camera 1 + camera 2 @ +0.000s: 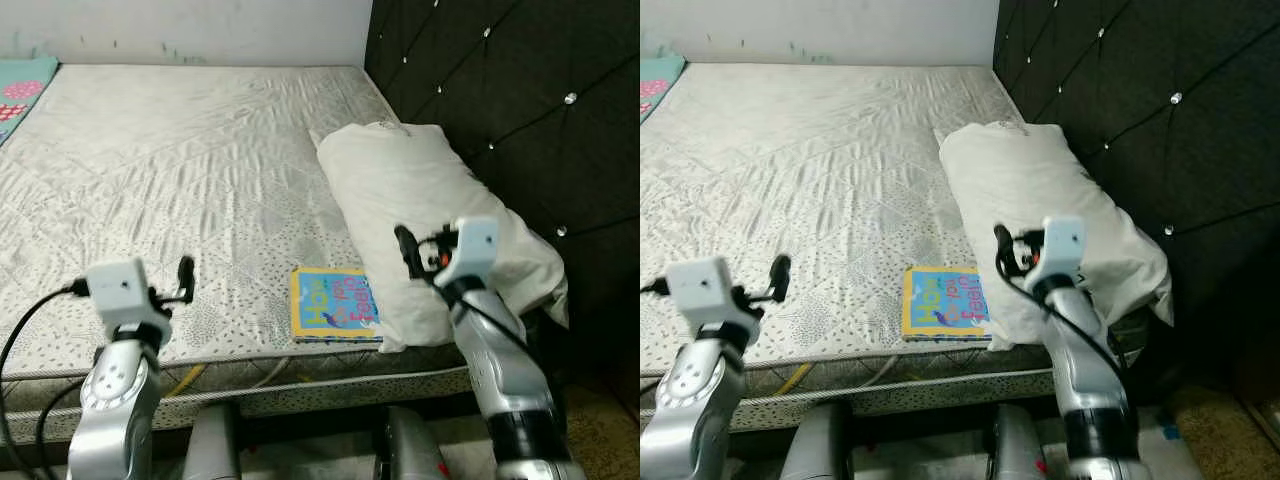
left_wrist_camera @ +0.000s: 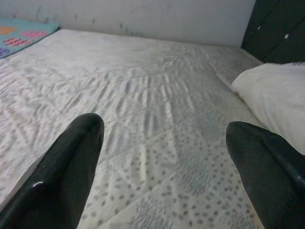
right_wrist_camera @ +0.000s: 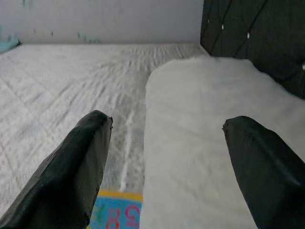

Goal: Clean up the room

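Note:
A colourful children's book [image 1: 335, 304] lies flat at the front edge of the grey quilted mattress [image 1: 190, 160]. Its right side touches a white pillow [image 1: 430, 215] that rests along the headboard. My right gripper [image 1: 405, 250] hovers open over the front corner of the pillow, just right of the book. In the right wrist view its fingers [image 3: 76, 167] stand wide apart, with the pillow [image 3: 205, 143] and the book's edge [image 3: 116, 210] ahead. My left gripper [image 1: 185, 272] is open above the mattress's front left area, with nothing between its fingers [image 2: 66, 167].
A black tufted headboard [image 1: 520, 110] runs along the right side. A teal patterned cloth [image 1: 22, 90] lies at the far left corner by the white wall. Yellow streaks mark the mattress's side. Floor [image 1: 600, 430] shows at the lower right.

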